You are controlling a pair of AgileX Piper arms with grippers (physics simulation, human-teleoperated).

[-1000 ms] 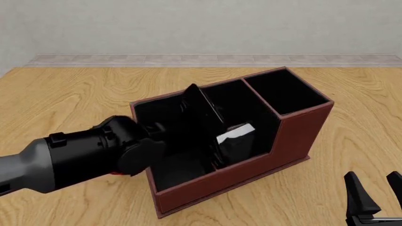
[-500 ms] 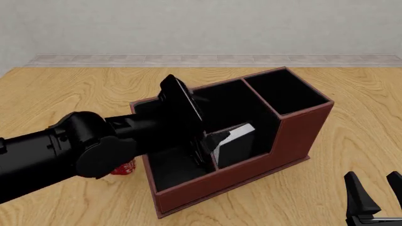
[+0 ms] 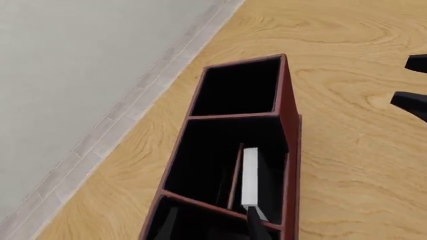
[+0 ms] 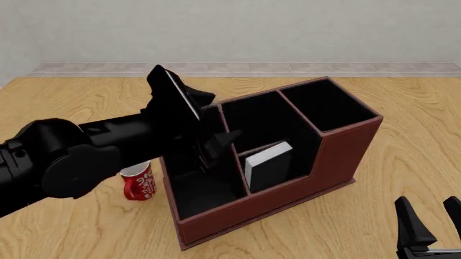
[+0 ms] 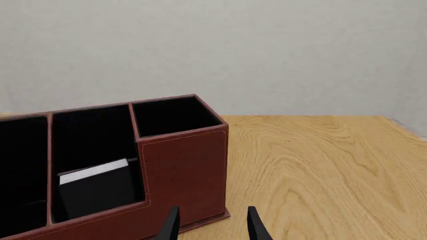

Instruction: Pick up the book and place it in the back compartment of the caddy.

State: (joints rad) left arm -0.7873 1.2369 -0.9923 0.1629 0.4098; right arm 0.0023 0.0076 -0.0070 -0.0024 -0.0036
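The book (image 4: pixel 268 162), black with white page edges, stands in the caddy (image 4: pixel 338 156), in the half of the middle section between the low cross divider and the low outer wall. It also shows in the left wrist view (image 3: pixel 249 175) and the right wrist view (image 5: pixel 99 187). My left gripper (image 4: pixel 212 148) is open and empty above the caddy's long end bay, apart from the book; its fingertips (image 3: pixel 256 226) show in the wrist view. My right gripper (image 4: pixel 432 226) is open and empty, near the table's front right.
A red-and-white mug (image 4: pixel 138 181) stands on the table just left of the caddy, under my left arm. The caddy's tall-walled end bay (image 4: pixel 327 105) holds nothing. The caddy also shows in both wrist views (image 3: pixel 291 125) (image 5: pixel 183 160).
My left gripper has drawn back out of the caddy, up and to the left, leaving the book in its compartment. The mug has come into view. The right arm has not moved.
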